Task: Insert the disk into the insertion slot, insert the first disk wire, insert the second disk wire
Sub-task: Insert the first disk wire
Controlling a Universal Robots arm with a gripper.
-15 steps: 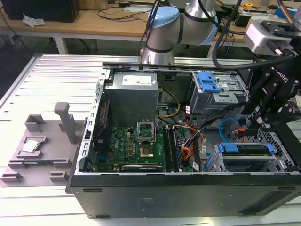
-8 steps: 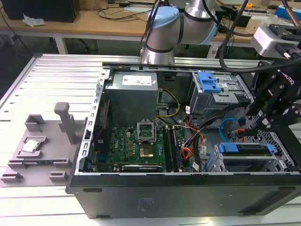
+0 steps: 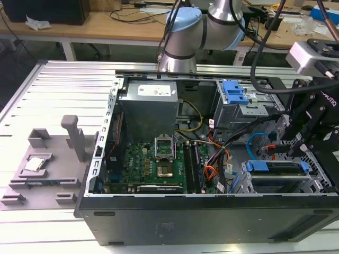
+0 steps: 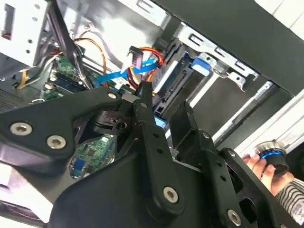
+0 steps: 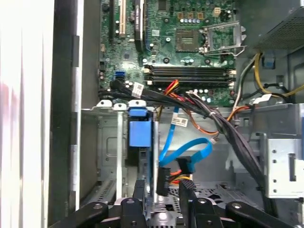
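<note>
The disk [image 3: 275,169] lies in the insertion slot [image 3: 249,182], a low grey cage at the case's front on the exterior view's right. Its blue carrier [image 5: 140,130] shows edge-on in the first wrist view. My black gripper [image 3: 291,151] hangs just above the disk's cable end. It is open, with fingers [image 5: 138,190] on either side of the drive's edge. The first disk wire's dark plug [image 5: 163,180] sits between them, loose beside the disk; the second wrist view shows it [image 4: 135,54] ahead of the fingertips. The second disk wire [image 5: 190,149] loops blue just beyond.
The green motherboard [image 3: 153,164] and the power supply [image 3: 148,106] take up the left half of the case in the exterior view. A taller cage with a blue latch [image 3: 235,95] stands behind the slot. A thick black cable bundle [image 5: 228,128] crosses nearby. A hand [image 4: 268,168] holds a dark knob.
</note>
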